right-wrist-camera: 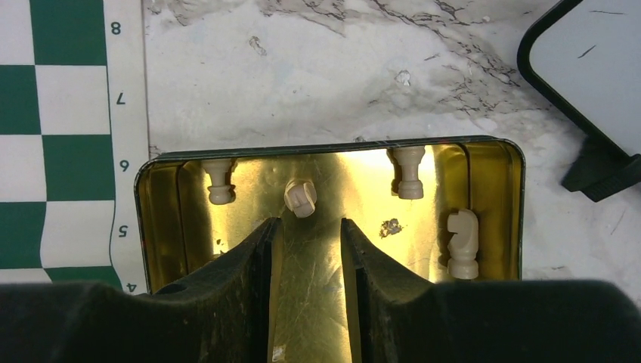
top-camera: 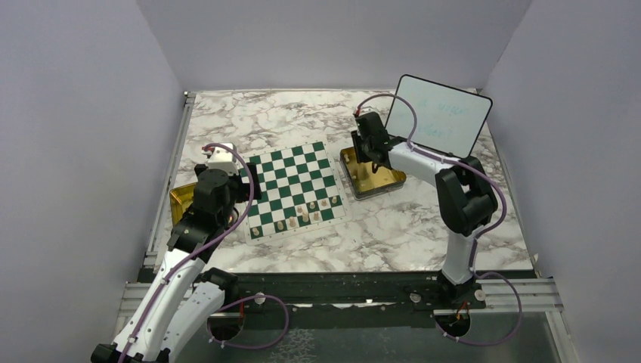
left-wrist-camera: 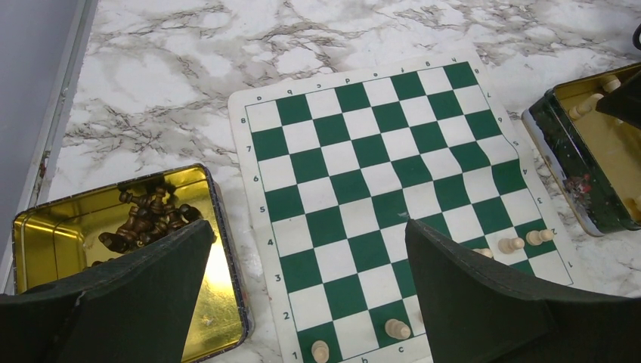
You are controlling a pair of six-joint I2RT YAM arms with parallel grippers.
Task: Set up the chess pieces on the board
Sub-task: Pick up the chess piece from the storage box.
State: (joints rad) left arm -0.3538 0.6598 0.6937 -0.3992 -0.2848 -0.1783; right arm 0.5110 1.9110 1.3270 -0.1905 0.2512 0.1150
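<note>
Inside the gold tin (right-wrist-camera: 484,148), one cream chess piece (right-wrist-camera: 300,198) sits just beyond the right gripper (right-wrist-camera: 308,225), in line with its half-open, empty jaws, seemingly end-on.

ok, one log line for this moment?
right gripper: open, empty, over gold tin, lined up on cream piece | left gripper: open, empty, above board | board: several cream pieces set

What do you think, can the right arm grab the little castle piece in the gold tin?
Probably yes. The right gripper hangs over the gold tin with jaws apart, and the cream rook sits just ahead of them. Nothing lies between them; the other pieces are off to the sides.
</note>
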